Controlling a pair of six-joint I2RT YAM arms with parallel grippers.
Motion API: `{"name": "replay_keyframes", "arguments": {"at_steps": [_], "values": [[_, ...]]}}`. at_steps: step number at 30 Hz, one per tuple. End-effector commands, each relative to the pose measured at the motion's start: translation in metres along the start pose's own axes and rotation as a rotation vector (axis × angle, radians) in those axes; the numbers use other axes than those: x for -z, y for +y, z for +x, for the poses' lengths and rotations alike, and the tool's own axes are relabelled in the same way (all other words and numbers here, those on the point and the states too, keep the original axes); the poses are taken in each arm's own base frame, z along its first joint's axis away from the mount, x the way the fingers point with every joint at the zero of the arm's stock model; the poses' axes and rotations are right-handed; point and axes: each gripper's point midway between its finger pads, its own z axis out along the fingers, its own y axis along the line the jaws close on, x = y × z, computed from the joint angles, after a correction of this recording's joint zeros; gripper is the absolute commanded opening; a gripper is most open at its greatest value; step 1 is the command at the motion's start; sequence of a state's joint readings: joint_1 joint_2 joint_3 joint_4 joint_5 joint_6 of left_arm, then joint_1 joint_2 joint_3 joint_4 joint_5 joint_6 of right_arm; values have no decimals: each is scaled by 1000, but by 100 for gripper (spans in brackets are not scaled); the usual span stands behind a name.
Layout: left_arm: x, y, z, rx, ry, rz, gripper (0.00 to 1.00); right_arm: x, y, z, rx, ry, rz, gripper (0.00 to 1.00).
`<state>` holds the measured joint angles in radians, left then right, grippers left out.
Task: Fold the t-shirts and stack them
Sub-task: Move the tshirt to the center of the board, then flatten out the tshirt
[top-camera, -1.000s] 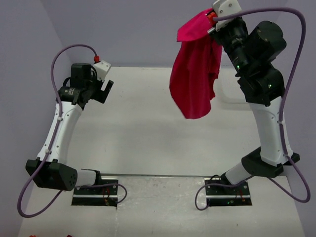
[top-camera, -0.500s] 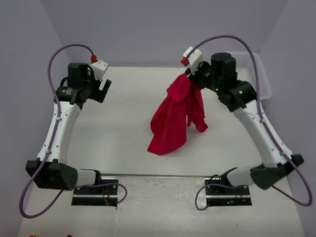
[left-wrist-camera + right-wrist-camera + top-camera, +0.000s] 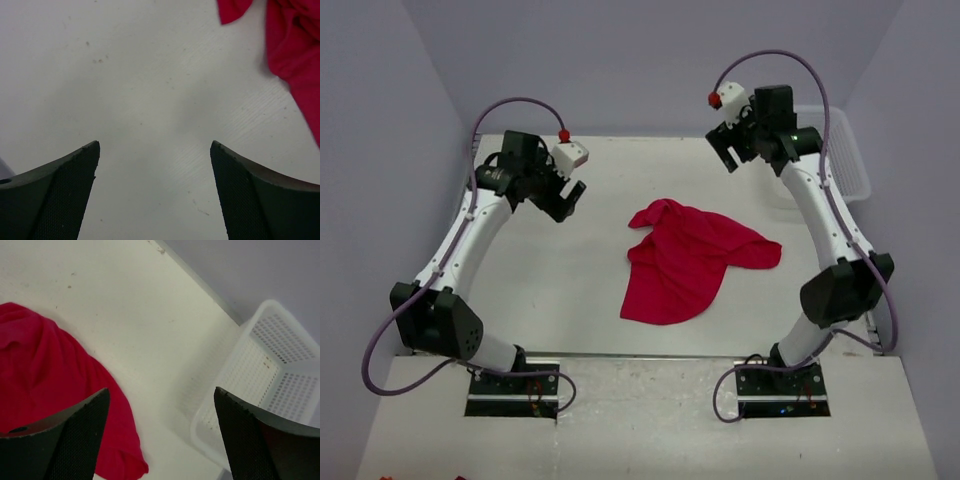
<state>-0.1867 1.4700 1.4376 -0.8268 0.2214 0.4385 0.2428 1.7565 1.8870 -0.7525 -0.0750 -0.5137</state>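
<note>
One red t-shirt (image 3: 692,260) lies crumpled on the white table (image 3: 570,270), a little right of centre. In the left wrist view its edge (image 3: 295,55) shows at the upper right; in the right wrist view the t-shirt (image 3: 45,375) fills the lower left. My left gripper (image 3: 568,201) hovers open over bare table to the shirt's left, nothing between its fingers. My right gripper (image 3: 728,156) is raised open above the table behind the shirt's far right side, holding nothing.
A white plastic mesh basket (image 3: 845,160) sits at the back right corner, close to the right arm; in the right wrist view the basket (image 3: 270,370) is at the right. Grey walls close in the back and sides.
The right gripper swung down, opened and let go of the red t-shirt, which dropped onto the table. The left arm moved right, toward the shirt.
</note>
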Motion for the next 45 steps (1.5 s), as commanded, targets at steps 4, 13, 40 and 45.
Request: {"name": "replay_keyframes", "arguments": {"at_steps": [4,13,40,45], "values": [[-39,-36,-17,-38,-40,180,88,52,34,62,-15,71,-75,73],[-109,-58,-53,3,-48,296,87,38,73,108,-69,169,-206,77],[-167,-147,-111,-50,-45,248,86,9,73,143,-216,226,-248,63],[-173,-156,-98,-43,-28,260,84,11,63,144,-244,221,-232,57]]}}
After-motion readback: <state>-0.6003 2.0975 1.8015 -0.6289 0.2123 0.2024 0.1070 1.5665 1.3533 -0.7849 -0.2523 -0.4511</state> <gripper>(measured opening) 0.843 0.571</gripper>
